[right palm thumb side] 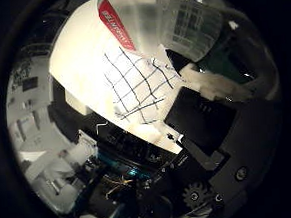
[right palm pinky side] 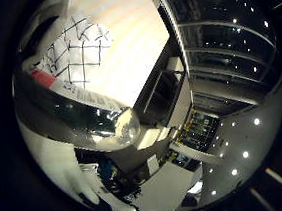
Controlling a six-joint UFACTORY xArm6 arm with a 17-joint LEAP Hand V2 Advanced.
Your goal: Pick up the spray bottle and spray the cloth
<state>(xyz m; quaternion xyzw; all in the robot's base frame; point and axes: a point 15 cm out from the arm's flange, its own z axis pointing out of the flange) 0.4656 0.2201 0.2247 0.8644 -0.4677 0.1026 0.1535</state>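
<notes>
A white cloth with a black grid pattern [right palm thumb side: 139, 84] lies on a pale table [right palm thumb side: 77, 64]; the little finger side view shows it too [right palm pinky side: 80, 46]. A clear spray bottle with a red label [right palm thumb side: 115, 24] shows large beside the cloth, with a ribbed translucent part [right palm thumb side: 184, 21] next to it. Its red label also shows in the little finger side view [right palm pinky side: 43, 80]. I cannot tell whether the bottle stands on the table or is held. Black geared parts of my hand [right palm thumb side: 197, 196] show in the thumb side view. A grey translucent curved shape [right palm pinky side: 77, 117] crosses close to the palm.
A dark box-like object [right palm thumb side: 201, 120] sits at the table's edge beside the cloth. Shelving with small items [right palm pinky side: 199, 130] and a ceiling with lights [right palm pinky side: 253, 120] lie beyond the table. Cluttered equipment [right palm thumb side: 120, 181] shows below the table edge.
</notes>
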